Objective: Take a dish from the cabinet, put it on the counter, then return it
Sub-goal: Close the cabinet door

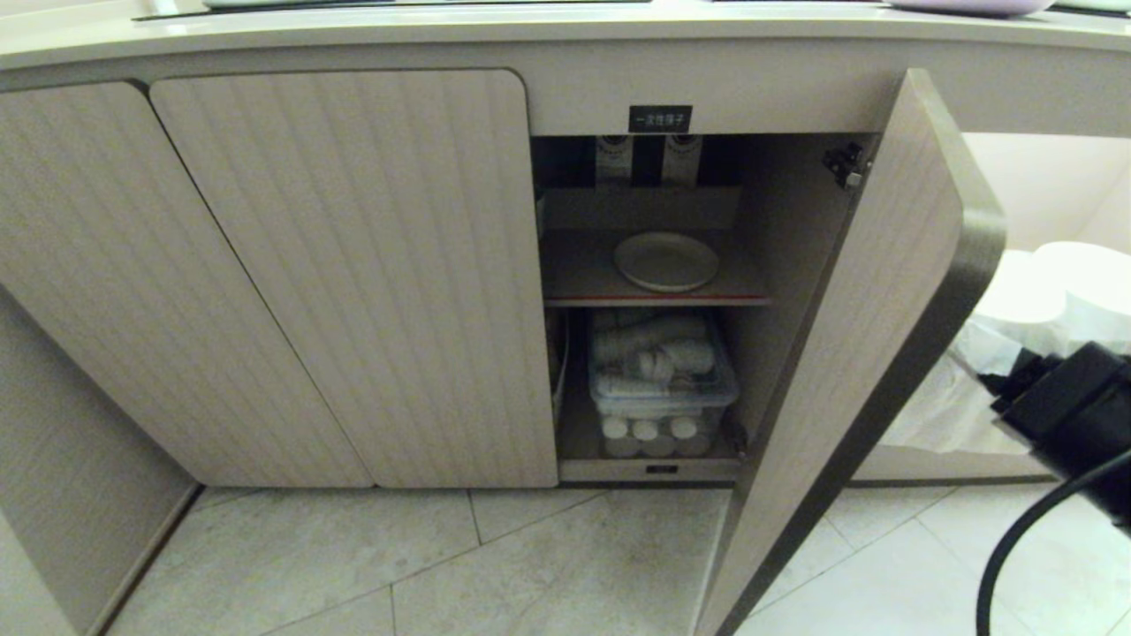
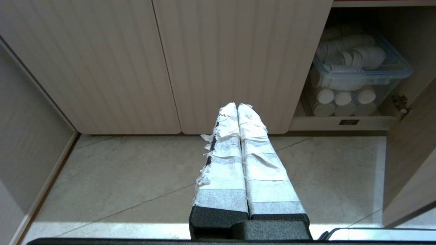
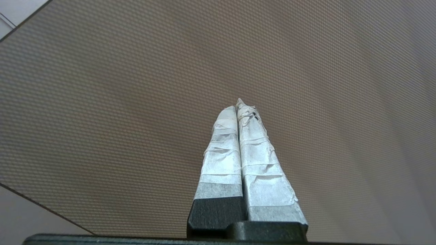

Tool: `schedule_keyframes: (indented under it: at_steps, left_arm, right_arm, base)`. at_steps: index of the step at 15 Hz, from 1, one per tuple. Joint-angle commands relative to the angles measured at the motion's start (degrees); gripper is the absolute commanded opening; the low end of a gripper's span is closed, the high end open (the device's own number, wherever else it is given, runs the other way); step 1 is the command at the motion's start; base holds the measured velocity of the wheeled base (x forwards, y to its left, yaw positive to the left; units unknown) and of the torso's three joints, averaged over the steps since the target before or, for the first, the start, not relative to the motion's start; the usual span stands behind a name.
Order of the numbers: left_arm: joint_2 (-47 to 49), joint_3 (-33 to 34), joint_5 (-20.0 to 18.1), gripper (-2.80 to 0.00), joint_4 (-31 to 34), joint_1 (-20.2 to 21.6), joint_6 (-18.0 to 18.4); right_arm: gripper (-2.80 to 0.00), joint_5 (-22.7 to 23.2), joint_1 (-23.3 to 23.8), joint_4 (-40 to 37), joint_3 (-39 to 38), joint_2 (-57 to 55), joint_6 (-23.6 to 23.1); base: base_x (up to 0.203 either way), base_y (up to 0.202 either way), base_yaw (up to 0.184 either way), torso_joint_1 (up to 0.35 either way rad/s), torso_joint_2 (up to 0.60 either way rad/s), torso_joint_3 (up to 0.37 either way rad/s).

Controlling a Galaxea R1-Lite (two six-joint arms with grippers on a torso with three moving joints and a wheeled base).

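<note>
Resting flat on the red-edged shelf (image 1: 654, 299) inside the cabinet (image 1: 353, 265), the dish (image 1: 666, 261) sits just right of the shelf's middle, with bare board on both sides of it and open space above, up to the black label (image 1: 660, 118). Below the shelf a clear bin (image 1: 663, 389) of white stacked cups fills the lower compartment. The open door (image 1: 866, 353) swings out to the right of the dish, its dark edge toward me. My right gripper (image 3: 237, 106) has its taped fingers pressed together, empty, facing a fine-textured brown panel close up. My left gripper (image 2: 237, 106) is also pressed together and empty, low over the floor tiles (image 2: 136, 183) before the closed doors (image 2: 163, 61). The counter (image 1: 565, 26) runs above.
</note>
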State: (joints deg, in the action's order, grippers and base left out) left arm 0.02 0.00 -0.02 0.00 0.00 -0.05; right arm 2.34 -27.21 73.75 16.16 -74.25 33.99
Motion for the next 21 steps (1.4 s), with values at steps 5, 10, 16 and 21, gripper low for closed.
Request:
schedule_keyframes:
  at_steps: [5, 10, 16, 21]
  left_arm:
    - [0.0, 0.0, 0.0, -2.8, 0.0, 0.0, 0.0]
    - [0.0, 0.0, 0.0, -2.8, 0.0, 0.0, 0.0]
    - [0.0, 0.0, 0.0, -2.8, 0.0, 0.0, 0.0]
    - [0.0, 0.0, 0.0, -2.8, 0.0, 0.0, 0.0]
  right_arm:
    - [-2.8, 0.0, -0.6, 0.9, 2.9, -4.8, 0.2]
    - [-2.8, 0.0, -0.9, 0.9, 6.4, -9.5, 0.2]
    - [-2.8, 0.0, -3.1, 4.9, 10.0, -17.4, 0.3]
    - [-2.8, 0.0, -3.2, 5.0, 17.2, -25.1, 0.8]
  base:
    - [0.0, 0.0, 0.0, 0.0, 0.0, 0.0]
    - [0.0, 0.0, 0.0, 0.0, 0.0, 0.0]
    - [0.0, 0.0, 0.0, 0.0, 0.0, 0.0]
    - [0.0, 0.0, 0.0, 0.0, 0.0, 0.0]
